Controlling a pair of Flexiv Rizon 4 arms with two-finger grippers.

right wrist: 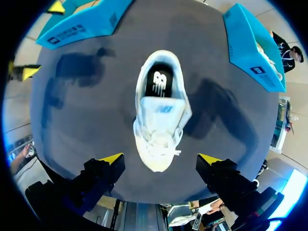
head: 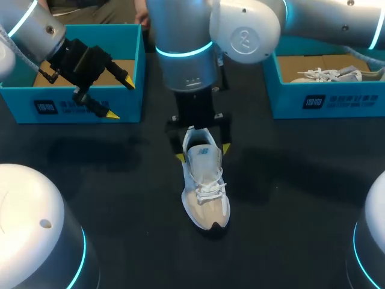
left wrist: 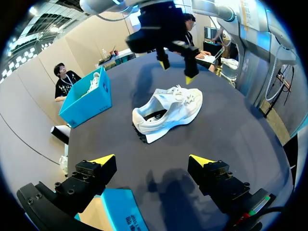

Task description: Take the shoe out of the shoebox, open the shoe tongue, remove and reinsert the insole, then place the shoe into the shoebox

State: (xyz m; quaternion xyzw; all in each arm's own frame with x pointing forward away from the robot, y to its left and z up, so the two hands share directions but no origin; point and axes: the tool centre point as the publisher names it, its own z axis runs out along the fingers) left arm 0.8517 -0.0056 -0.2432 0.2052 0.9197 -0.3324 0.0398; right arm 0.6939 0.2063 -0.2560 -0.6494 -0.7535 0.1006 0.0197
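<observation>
A white sneaker stands upright on the dark table, toe toward the front edge. Its dark insole shows through the collar. My right gripper hangs open above the shoe, one yellow tip on each side, touching nothing. In the right wrist view the shoe lies below the right gripper. My left gripper is open and empty over the front wall of the left blue shoebox. The left wrist view has the shoe well ahead of the left gripper, under the right gripper.
A second blue shoebox at the back right holds another white shoe. Both robot bases fill the front corners, with dark tabletop around the sneaker.
</observation>
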